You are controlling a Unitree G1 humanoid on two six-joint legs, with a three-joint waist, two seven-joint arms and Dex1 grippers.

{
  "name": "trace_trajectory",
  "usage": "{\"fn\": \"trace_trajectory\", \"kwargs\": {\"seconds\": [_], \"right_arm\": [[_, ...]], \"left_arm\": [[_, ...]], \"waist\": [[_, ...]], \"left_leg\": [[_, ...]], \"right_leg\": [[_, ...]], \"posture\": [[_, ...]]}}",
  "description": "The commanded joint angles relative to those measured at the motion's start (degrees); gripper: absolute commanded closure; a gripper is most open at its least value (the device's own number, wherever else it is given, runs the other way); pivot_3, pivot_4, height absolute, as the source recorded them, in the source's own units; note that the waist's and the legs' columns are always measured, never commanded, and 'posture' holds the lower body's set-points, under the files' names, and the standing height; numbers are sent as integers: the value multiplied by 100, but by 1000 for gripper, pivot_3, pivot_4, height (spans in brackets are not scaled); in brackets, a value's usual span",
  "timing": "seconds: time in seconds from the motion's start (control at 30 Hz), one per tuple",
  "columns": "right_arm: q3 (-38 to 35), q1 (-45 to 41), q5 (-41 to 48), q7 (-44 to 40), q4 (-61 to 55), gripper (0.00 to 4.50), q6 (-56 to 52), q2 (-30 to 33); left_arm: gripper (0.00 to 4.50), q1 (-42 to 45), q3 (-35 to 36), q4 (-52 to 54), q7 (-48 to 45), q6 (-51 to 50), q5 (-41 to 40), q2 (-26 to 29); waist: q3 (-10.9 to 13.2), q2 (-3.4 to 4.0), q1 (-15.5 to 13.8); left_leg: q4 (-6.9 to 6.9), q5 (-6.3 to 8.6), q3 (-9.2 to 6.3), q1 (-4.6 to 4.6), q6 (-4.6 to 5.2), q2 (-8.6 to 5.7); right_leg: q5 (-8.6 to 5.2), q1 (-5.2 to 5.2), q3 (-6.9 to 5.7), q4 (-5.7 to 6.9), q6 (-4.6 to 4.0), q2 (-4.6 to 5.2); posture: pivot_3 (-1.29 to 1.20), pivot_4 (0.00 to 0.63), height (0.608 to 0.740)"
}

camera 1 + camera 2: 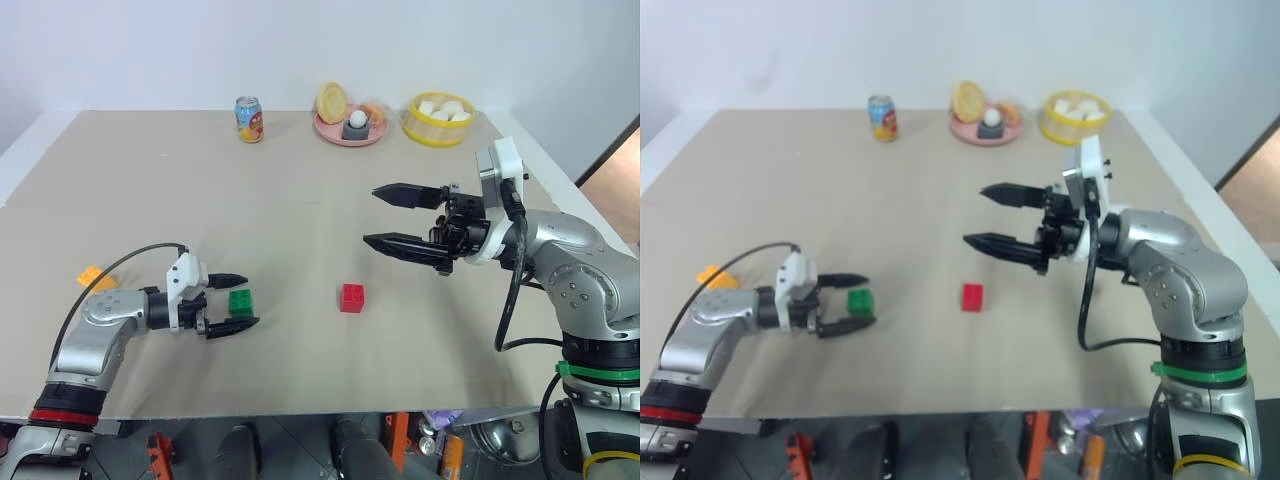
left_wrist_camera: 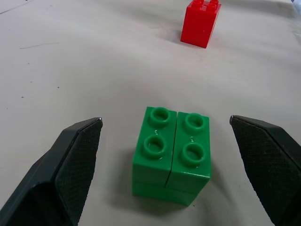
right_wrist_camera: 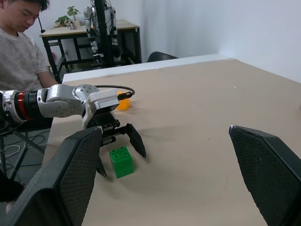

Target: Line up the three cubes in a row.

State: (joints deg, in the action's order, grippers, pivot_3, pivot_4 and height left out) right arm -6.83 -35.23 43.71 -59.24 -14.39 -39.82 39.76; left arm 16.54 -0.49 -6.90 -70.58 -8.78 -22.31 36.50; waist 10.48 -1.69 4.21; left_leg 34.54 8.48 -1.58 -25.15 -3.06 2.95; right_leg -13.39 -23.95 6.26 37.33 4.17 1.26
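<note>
Tan table point(image 1: 300, 230) against a white wall: cubes scattered, no row yet.
Left gripper point(image 1: 229, 302) spread wide around the green cube point(image 1: 241, 302) at near left, not yet closed on it; red cube point(image 1: 352, 297) well apart to the right, near centre; orange cube point(image 1: 90, 276) off at the left edge. Right gripper point(image 1: 405, 218) wide open and empty, raised over the table's right half. All three placements probably still to do.
</note>
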Motion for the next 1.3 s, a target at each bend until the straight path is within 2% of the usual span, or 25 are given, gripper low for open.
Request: {"fn": "trace_trajectory", "kwargs": {"seconds": [0.03,0.5,0.6,0.83,1.17,1.3], "right_arm": [[-191,-24,136,46,-207,19,31,75],[-111,-79,54,44,-124,19,120,43],[-119,-76,55,54,-120,0,123,50],[-117,-77,38,71,-97,0,158,34],[-98,-228,97,32,-52,0,183,10],[-128,72,220,-254,-293,0,57,292]], "left_arm": [[0,24,22,-128,-75,156,68,46],[0,48,-14,-596,-273,581,276,22],[853,75,-33,-687,-356,666,279,39],[3154,97,-33,-972,-502,954,365,93],[3200,412,-259,-669,-644,1024,325,-111],[3200,764,-556,-785,-737,1103,442,-405]], "waist": [[0,0,0],[0,0,-1],[0,0,0],[-1,0,0],[-1,0,-2],[-1,0,-56]], "left_leg": [[0,0,0,0,0,0],[1,0,1,0,0,0],[1,0,1,1,0,0],[0,0,1,1,0,0],[2,0,1,0,1,-1],[4,-1,-3,-3,2,-4]], "right_leg": [[0,0,0,0,0,0],[1,0,0,0,-2,0],[1,0,0,1,-2,0],[-1,0,0,1,-1,0],[1,1,0,2,0,1],[1,4,0,2,3,1]], "posture": [[0,150,740],[0,150,740],[0,150,740],[0,150,740],[0,150,740],[0,150,740]]}}
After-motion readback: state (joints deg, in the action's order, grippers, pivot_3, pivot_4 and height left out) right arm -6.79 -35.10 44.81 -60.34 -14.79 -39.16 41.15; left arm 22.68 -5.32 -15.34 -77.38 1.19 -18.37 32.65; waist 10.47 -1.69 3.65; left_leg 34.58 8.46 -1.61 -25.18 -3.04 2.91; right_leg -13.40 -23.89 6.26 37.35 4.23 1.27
